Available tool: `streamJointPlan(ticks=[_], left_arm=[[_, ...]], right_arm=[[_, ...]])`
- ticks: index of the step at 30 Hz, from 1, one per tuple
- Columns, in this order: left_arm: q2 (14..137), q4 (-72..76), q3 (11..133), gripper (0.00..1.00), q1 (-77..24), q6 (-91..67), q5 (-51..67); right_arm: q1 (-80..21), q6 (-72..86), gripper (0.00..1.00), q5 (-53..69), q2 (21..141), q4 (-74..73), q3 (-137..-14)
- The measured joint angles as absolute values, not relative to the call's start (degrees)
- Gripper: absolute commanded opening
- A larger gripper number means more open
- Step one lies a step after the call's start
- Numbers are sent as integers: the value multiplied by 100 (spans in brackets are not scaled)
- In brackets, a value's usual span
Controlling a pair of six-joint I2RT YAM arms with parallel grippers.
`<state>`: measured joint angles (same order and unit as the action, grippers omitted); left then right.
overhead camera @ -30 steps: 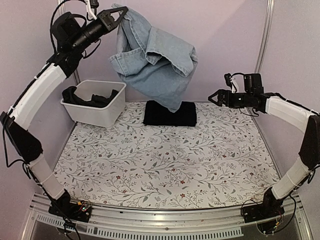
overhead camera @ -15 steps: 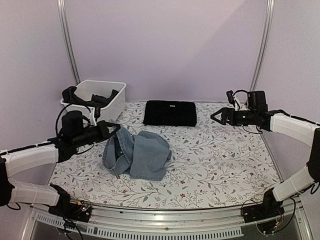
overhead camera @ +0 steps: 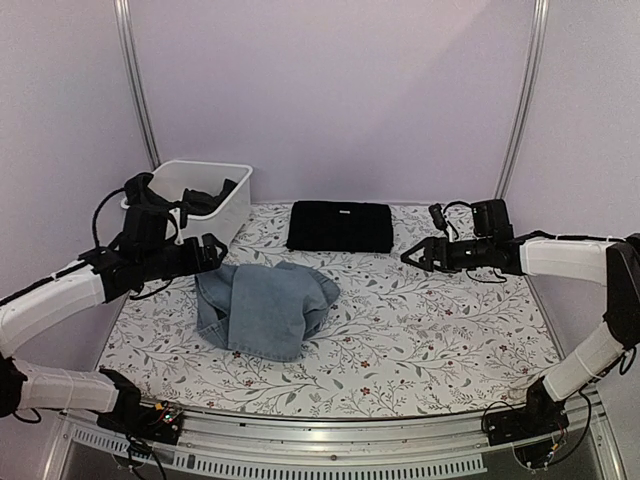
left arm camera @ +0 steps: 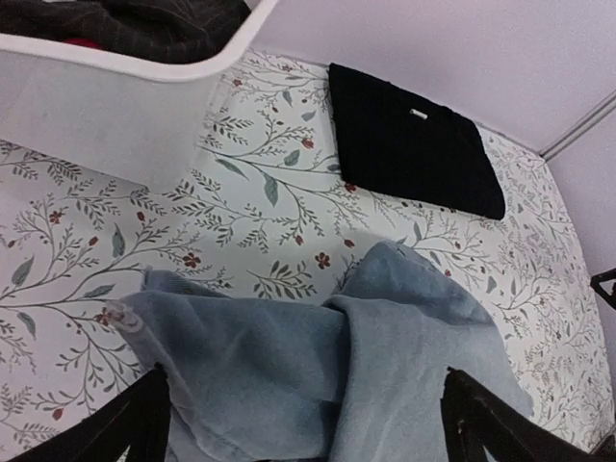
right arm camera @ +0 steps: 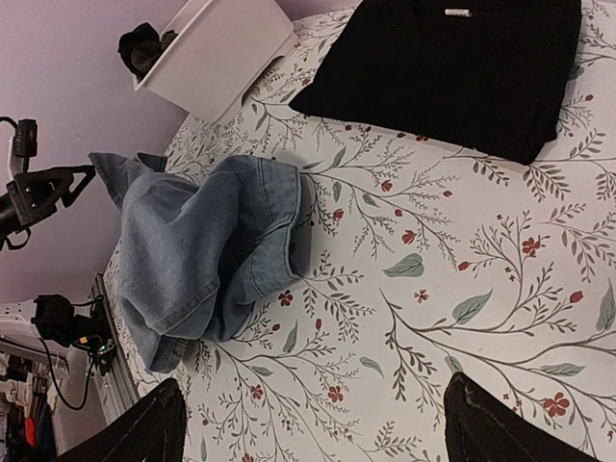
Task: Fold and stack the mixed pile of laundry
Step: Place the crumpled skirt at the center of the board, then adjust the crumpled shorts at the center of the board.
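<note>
The light blue jeans (overhead camera: 265, 310) are a crumpled heap on the flowery table (overhead camera: 450, 340), right under and just past the left gripper (overhead camera: 214, 253), whose fingers are spread wide and empty. They're well off to the left of the right gripper (overhead camera: 408, 256), which is also wide and empty. The folded black cloth (overhead camera: 340, 227) sits farther off beyond both sets of fingertips. My guess is flattening comes next, so pinch an outer edge on each side, not a bunched fold, and pull apart before folding anything.
</note>
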<state>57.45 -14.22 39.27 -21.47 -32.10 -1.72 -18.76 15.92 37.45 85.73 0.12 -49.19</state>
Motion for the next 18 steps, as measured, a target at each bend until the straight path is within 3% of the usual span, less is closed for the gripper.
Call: streamJointPlan(ticks=[9,12,14,16,18], left_arm=[[8899,-2016,6654,100,-4838,-2080,-1015],[10134,-2416,7500,99,-5295,-1793,-1404],[10868,-2652,7758,84,-5457,-1682,-1632],[11295,-2932,7682,60,-5478,-1605,-1789],[11395,-3100,7502,20,-5433,-1586,-1855]], right_arm=[[-1881,1636,92,3811,8659,106,-4923],[-1881,1656,92,3806,8670,130,-4923],[-1881,1651,93,3800,8672,128,-4923],[-1881,1647,93,3776,8672,110,-4923],[-1881,1619,93,3732,8670,86,-4921]])
